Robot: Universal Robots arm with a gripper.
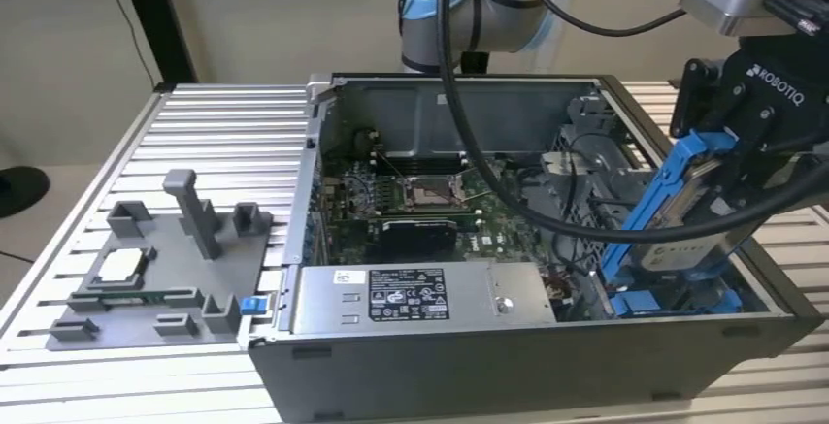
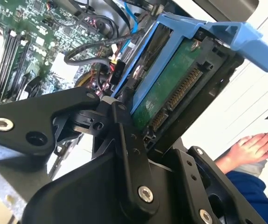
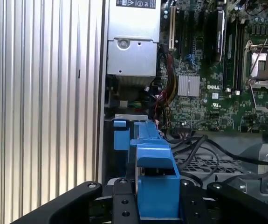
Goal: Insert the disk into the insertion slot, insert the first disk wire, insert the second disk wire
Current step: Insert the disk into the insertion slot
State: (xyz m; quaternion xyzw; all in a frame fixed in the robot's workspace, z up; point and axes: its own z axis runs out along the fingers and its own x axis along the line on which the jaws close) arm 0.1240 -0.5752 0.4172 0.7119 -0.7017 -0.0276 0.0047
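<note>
We see an open grey metal computer case (image 1: 518,366) on a ribbed aluminium table (image 1: 233,133). At three o'clock in the exterior view, the black robot gripper (image 1: 732,186) has its fingers pinched on the disk (image 1: 677,247) — a flat silver-grey hard drive with a white label, clipped in a bright blue plastic carrier.

The disk hangs steeply tilted. Its lower end is down at the insertion slot (image 1: 686,300), a dark bay with blue plastic rails at four o'clock in the case, and its upper end is raised in the gripper. We judge the first step under way, the disk not yet seated flat.

In the second wrist view the disk's (image 2: 168,88) connector edge is bare, so both wires appear left to do.

- Thick black cables (image 1: 518,191) drape across the case, close by the disk at nine o'clock.
- A silver labelled power-supply box (image 1: 408,298) sits along the case front at six o'clock.
- A grey plastic fixture tray (image 1: 155,278) lies on the table at nine o'clock.
- A person's hand (image 2: 250,149) rests outside the case.
</note>
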